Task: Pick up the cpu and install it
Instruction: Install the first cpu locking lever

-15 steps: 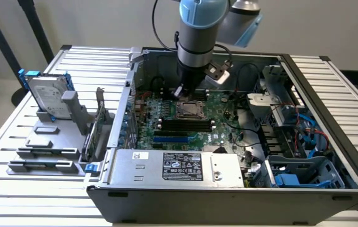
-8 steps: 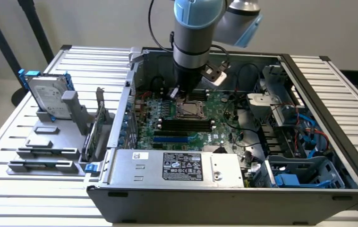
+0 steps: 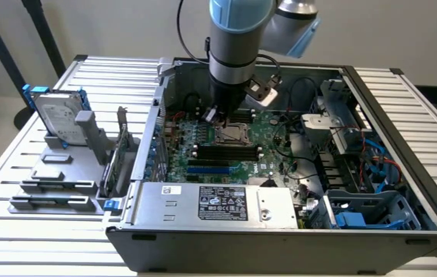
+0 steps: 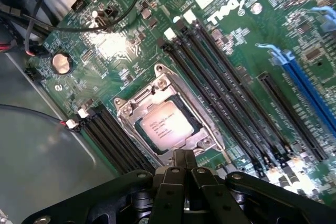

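Your claw [image 4: 184, 157] is sitting fully closed, gripping nothing; the flat square silver cpu [image 4: 167, 125] is lying seated in its metal socket frame [image 4: 131, 109].

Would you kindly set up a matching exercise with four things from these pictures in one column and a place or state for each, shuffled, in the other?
Things:
1. cpu
2. hard drive
3. gripper
4. power supply

Places or states:
A. standing upright in a grey holder outside the computer case
B. shut, just over the edge of the socket
C. lying in the metal-framed socket on the green board
D. along the near wall of the case, with a white label on top

Pairs: 1-C, 2-A, 3-B, 4-D
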`<state>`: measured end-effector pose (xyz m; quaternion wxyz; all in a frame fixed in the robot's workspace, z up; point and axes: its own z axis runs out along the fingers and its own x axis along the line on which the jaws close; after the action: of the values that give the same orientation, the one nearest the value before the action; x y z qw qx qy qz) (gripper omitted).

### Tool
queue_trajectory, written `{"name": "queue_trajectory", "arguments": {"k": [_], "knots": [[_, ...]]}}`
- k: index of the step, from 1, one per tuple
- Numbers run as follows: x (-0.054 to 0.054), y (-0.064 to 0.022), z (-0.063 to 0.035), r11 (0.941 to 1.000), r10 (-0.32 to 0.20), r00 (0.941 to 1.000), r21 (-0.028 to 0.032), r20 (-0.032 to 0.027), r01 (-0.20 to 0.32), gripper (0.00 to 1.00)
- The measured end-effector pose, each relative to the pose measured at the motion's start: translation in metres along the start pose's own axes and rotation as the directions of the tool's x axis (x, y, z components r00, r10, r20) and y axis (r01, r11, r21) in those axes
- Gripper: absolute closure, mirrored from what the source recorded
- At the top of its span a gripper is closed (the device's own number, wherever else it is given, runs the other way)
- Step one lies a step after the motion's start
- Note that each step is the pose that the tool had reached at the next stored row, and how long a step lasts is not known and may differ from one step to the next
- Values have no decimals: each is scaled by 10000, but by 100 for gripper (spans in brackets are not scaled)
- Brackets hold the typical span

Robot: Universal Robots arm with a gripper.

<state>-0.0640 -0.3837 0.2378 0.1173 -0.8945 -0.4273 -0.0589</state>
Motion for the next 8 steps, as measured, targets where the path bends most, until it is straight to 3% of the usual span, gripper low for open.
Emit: {"name": "queue_trajectory", "arguments": {"k": [8], "knots": [[-139,65,-138,10000,6,10000,14,12,-6,89]]}}
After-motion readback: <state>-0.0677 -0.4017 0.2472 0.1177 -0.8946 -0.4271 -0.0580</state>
